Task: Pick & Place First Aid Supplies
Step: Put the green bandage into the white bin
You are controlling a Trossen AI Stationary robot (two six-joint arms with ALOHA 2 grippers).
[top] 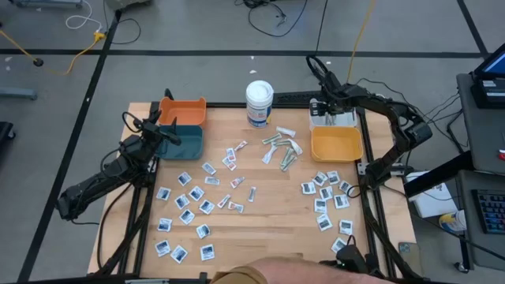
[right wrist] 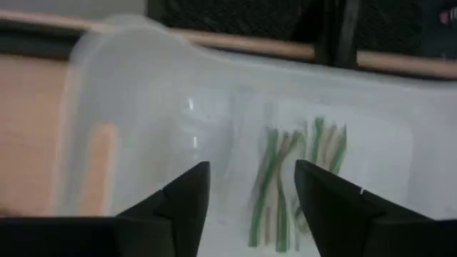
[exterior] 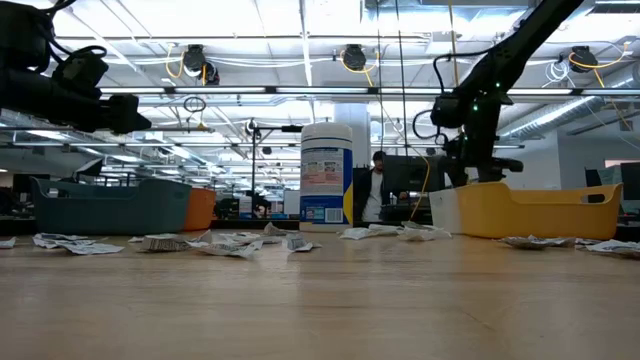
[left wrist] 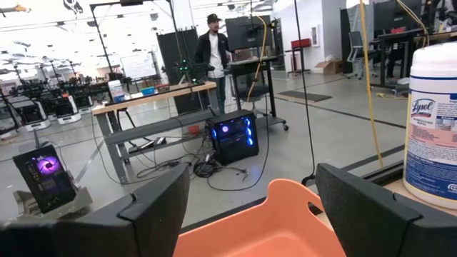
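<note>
Pale wooden tabletop (top: 260,229) fills our high view, strewn with small flat first aid packets (top: 189,201): square white-and-blue sachets lie in two loose fields, one toward each arm, and narrow green-striped wrapped strips (top: 282,148) cluster mid-table just beside the yellow plastic bin (top: 337,143). We see the right gripper (top: 330,106) poised over the clear white plastic bin (top: 333,119) at the far edge, and the left gripper (top: 152,126) hovering by the orange bin (top: 183,110) and teal bin (top: 180,142). In the low view, we note the tall white cylindrical tub (exterior: 326,187) standing behind the litter of packets. From the left wrist view, our left fingers stand wide, holding nothing. From the right wrist view, our right fingers (right wrist: 182,196) are parted and empty above strips already lying in the white bin. We judge the remaining strips nearer the right arm, lying back toward the table's middle.
</note>
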